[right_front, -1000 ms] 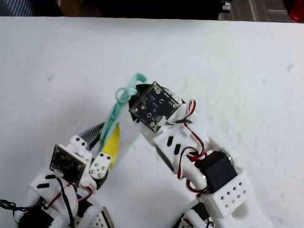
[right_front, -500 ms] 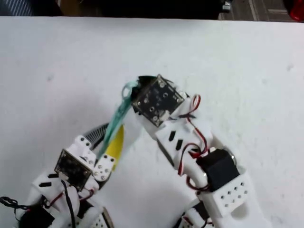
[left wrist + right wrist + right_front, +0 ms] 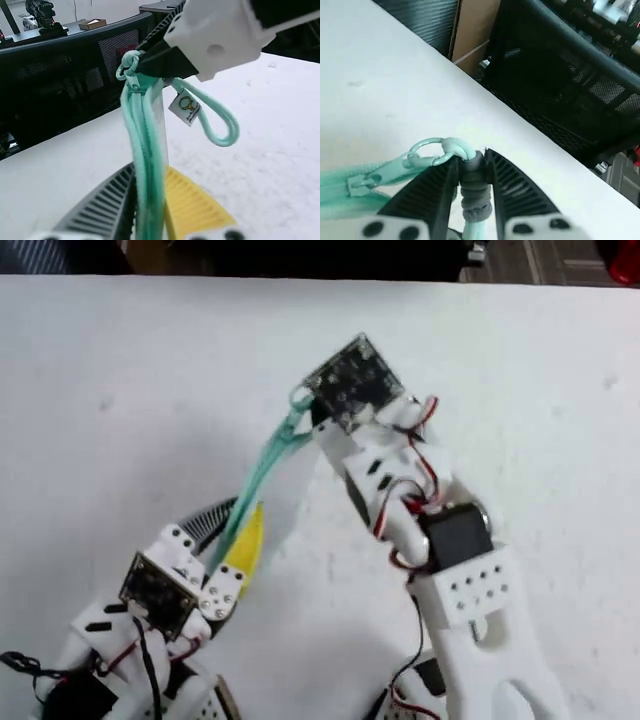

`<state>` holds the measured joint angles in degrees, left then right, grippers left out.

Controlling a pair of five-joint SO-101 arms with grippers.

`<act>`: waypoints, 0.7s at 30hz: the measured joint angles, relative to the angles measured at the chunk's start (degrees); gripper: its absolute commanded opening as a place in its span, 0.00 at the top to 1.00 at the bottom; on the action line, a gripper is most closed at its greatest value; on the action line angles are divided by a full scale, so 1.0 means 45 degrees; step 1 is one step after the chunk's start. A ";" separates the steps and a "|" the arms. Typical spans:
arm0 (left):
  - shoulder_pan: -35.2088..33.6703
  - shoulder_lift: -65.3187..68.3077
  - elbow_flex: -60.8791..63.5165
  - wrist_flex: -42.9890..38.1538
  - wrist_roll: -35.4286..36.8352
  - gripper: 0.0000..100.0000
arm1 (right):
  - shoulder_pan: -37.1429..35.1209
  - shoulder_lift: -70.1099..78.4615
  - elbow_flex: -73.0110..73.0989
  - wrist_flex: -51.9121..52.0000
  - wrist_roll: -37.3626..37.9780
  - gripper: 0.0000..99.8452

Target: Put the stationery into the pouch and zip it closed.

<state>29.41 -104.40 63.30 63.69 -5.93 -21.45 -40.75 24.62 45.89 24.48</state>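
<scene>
A slim clear pouch (image 3: 256, 480) with a mint-green zipper is stretched taut above the white table, between my two grippers. My left gripper (image 3: 226, 536), with one grey and one yellow finger, is shut on its near end (image 3: 146, 170). My right gripper (image 3: 310, 412) is shut on the mint pull cord (image 3: 470, 165) at the far end, where a ring (image 3: 425, 149) links to the zipper slider (image 3: 362, 183). In the left wrist view the right gripper's black fingertips (image 3: 160, 61) pinch the cord's knot, and a cord loop (image 3: 216, 126) with a small tag (image 3: 184, 109) hangs below. What is inside the pouch I cannot make out.
The white table (image 3: 120, 360) spreads wide to the left, right and beyond the pouch. Its far edge (image 3: 300, 278) borders dark furniture. The right arm's body (image 3: 450, 570) slants across the lower right.
My right gripper has moved away from the left arm, toward the table's far side and a little right, drawing the cord and pulling the pouch out straighter. The left gripper has stayed nearly still.
</scene>
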 measured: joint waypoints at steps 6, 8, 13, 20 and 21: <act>-0.0274 -0.0020 0.0000 0.0000 -0.0020 0.98 | 0.0176 -0.0020 0.0020 -0.0039 0.0176 0.98; -0.0293 -0.0020 0.0000 0.0000 -0.0020 0.98 | 0.0488 0.0039 0.0020 -0.0391 0.0332 0.98; -0.0293 -0.0020 0.0000 0.0000 -0.0020 0.98 | 0.1387 0.0664 0.0039 -0.1231 0.0430 0.98; -0.0293 0.0000 0.0000 0.0000 -0.0020 0.98 | 0.1661 0.2168 -0.0527 -0.1621 0.0430 0.98; -0.0293 0.0000 0.0000 0.0000 -0.0020 0.98 | 0.1661 0.2325 -0.0606 -0.1621 0.0430 0.98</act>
<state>28.09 -104.40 63.30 63.69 -6.02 -13.98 -30.29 21.89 38.59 26.42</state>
